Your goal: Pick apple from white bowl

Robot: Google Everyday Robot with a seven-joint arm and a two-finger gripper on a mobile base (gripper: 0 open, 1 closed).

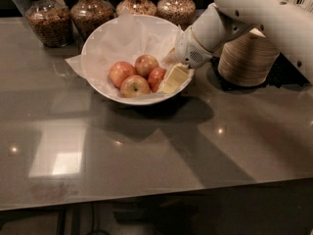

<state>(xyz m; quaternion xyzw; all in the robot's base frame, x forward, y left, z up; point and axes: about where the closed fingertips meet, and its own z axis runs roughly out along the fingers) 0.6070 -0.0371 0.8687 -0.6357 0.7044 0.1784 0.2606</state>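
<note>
The white bowl [100, 43], wide and lined with crinkled white paper, stands on the grey counter in the camera view. Several red-yellow apples lie in it: one on the left [121, 73], one at the back [146, 64], one in front [134, 86] and one on the right [156, 77]. My gripper [170, 83] reaches down into the right side of the bowl from the white arm [254, 9]. Its pale yellow tip lies against the right-hand apple, and part of that apple is hidden behind it.
Several glass jars of brown grains [45, 18] stand along the back edge. A stack of small beige disposable bowls [247, 58] sits on a dark mat to the right of the white bowl, under my arm. The counter's front edge [146, 199] runs below.
</note>
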